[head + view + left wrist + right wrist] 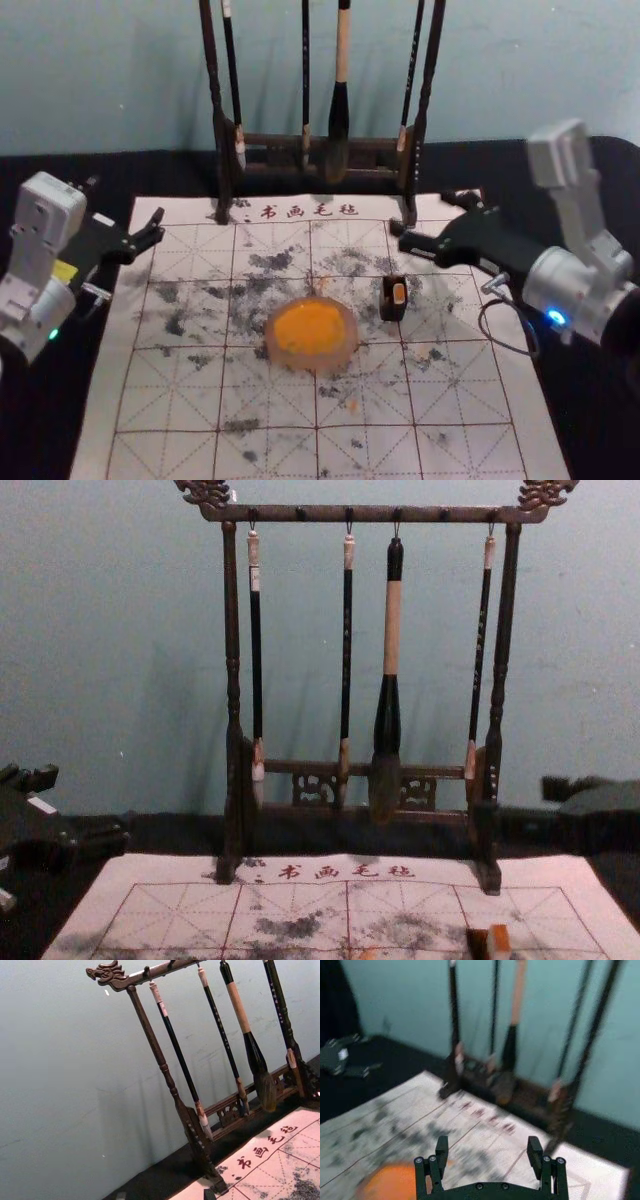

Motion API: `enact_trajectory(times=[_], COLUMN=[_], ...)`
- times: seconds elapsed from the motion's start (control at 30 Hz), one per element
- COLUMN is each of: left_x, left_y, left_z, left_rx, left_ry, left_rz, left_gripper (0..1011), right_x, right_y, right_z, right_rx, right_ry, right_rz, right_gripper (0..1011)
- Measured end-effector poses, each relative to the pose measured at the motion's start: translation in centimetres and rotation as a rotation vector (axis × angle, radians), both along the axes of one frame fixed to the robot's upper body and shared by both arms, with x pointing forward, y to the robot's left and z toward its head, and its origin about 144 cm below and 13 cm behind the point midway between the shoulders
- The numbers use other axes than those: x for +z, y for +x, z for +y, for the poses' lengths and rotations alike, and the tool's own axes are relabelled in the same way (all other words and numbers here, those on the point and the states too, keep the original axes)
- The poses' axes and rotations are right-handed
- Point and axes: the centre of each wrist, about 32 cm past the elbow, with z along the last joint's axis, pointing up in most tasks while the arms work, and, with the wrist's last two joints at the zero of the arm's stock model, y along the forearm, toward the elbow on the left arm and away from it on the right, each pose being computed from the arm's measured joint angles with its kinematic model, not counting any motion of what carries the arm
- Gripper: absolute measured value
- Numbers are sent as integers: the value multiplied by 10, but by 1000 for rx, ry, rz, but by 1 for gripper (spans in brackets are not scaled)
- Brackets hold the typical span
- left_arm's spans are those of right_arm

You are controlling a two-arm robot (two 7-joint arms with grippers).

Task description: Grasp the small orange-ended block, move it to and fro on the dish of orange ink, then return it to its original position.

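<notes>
On the gridded mat (480,400), laid over the dark-covered desk (50,420): the orange-ended block (393,305), just to the right of the dish (345,356) and apart from it. The block is mostly black, its orange portion visible in the head view and, at the lower edge of the chest view, beside a dark part. The dish is round, with orange ink (308,327) covering most of its inside.

Right hand (420,213): raised over the far right part of the mat, beyond the block and clear of it, reaching in from the right. In the right wrist view its two fingers (535,1152) stand wide apart, with nothing between them; the hand is open and empty. The rack and part of the dish appear farther off in that view.

Left hand (128,198): idle at the far left edge of the mat, well apart from the dish and block. Its fingers are spread, and it grips nothing.

Behind the dish and block, a dark wooden rack (375,514) stands at the far edge of the mat, before a plain wall (110,620). Four brushes (392,630) hang from its top bar, tips down; the thickest has a pale band on its handle. Dark ink stains (270,261) mottle the mat.
</notes>
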Motion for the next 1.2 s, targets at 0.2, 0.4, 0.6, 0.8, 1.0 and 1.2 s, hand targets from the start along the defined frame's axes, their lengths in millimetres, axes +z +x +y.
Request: enact_trajectory(times=[0.2, 0.4, 0.6, 0.8, 1.0, 1.2], left_x=[0, 0, 0, 0, 0, 0], left_y=[0, 0, 0, 0, 0, 0], left_z=[0, 0, 0, 0, 0, 0], left_rx=[0, 0, 0, 0, 0, 0], left_ry=[0, 0, 0, 0, 0, 0], left_rz=[0, 0, 0, 0, 0, 0], left_gripper=[1001, 1001, 1001, 1001, 1001, 1001], right_x=[-35, -67, -75, -73, -73, -72], right_y=[-16, -27, -28, -28, -28, -28], right_z=[-9, -15, -16, -15, -15, -15], right_rx=[-122, -186, -198, -195, -194, -192], right_ry=[-4, -22, -26, -26, -26, -25], right_rz=[-106, -126, -136, -135, -134, -132], right_gripper=[1003, 1002, 1003, 1003, 1003, 1003])
